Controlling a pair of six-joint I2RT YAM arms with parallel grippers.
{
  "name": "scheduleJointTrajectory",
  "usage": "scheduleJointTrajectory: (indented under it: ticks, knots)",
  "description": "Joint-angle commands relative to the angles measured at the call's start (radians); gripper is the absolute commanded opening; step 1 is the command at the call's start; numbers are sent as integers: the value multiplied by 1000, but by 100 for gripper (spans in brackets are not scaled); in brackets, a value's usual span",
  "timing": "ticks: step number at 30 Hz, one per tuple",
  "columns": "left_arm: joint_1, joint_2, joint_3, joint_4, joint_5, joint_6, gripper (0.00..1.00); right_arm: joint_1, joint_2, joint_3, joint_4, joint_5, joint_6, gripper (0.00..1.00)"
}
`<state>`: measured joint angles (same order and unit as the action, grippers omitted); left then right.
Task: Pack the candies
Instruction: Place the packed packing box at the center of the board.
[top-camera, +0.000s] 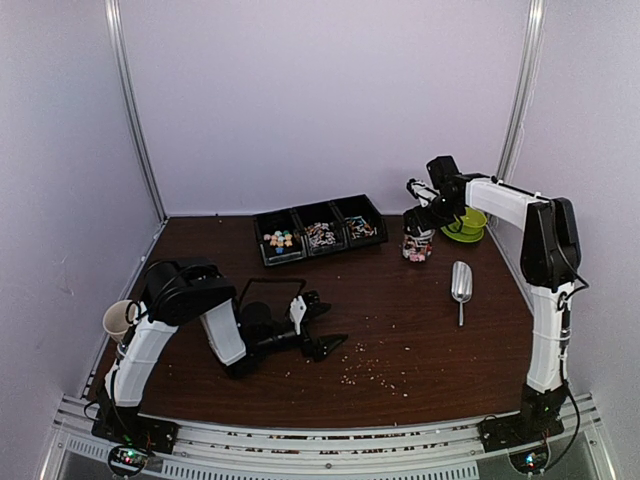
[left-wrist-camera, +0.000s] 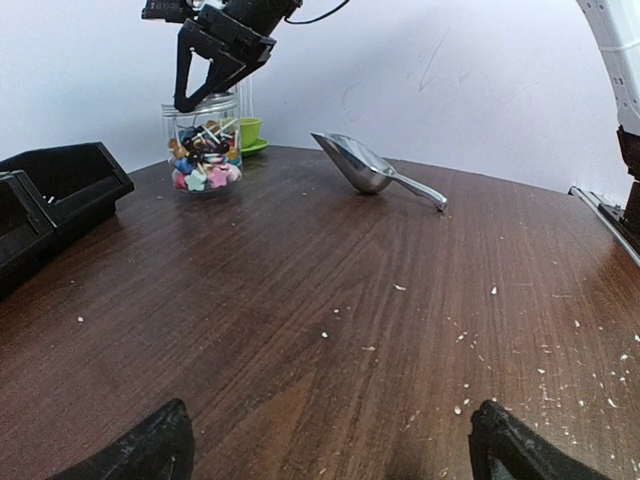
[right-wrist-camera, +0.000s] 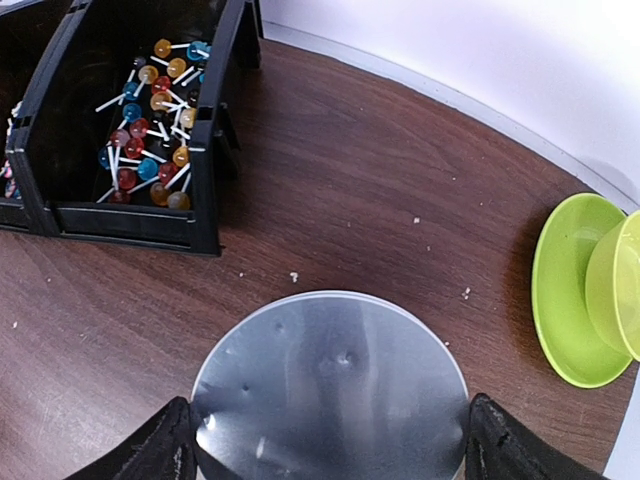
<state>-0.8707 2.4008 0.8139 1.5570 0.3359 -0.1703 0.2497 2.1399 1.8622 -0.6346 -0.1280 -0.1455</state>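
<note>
A glass jar (top-camera: 417, 245) (left-wrist-camera: 203, 145) part full of mixed candies (left-wrist-camera: 205, 160) stands at the back right, capped by a round metal lid (right-wrist-camera: 330, 380). My right gripper (top-camera: 421, 228) (right-wrist-camera: 330, 440) sits on top of it, jaws spread wide with a fingertip pressed against each side of the lid. More candies lie in three black bins (top-camera: 262, 222): pastel pieces (top-camera: 279, 240), red-and-white ones (top-camera: 320, 235), and lollipops (right-wrist-camera: 150, 120) in the right-hand bin. My left gripper (top-camera: 328, 322) (left-wrist-camera: 330, 440) rests low over bare table, open and empty.
A metal scoop (top-camera: 461, 283) (left-wrist-camera: 360, 165) lies right of centre, handle toward me. A green cup on a saucer (top-camera: 466, 224) (right-wrist-camera: 580, 290) stands behind the jar. A paper cup (top-camera: 118, 320) is at the left edge. Pale crumbs (top-camera: 370, 370) dot the front of the table.
</note>
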Motion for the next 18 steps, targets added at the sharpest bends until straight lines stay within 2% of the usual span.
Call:
scheduleJointTrajectory:
  ticks: [1,8,12,18]
  knots:
    - [-3,68,-44,-31,-5,0,98,-19,24,50,25,1,21,86]
    - [-4,68,-42,-34,4,-5,98,-24,46,31,33,-19,30,92]
    - [-4,70,-37,-34,2,-7,98,-24,26,22,34,-11,35,100]
    - [-8,70,-12,-65,4,-13,98,-23,-77,-9,43,36,61,100]
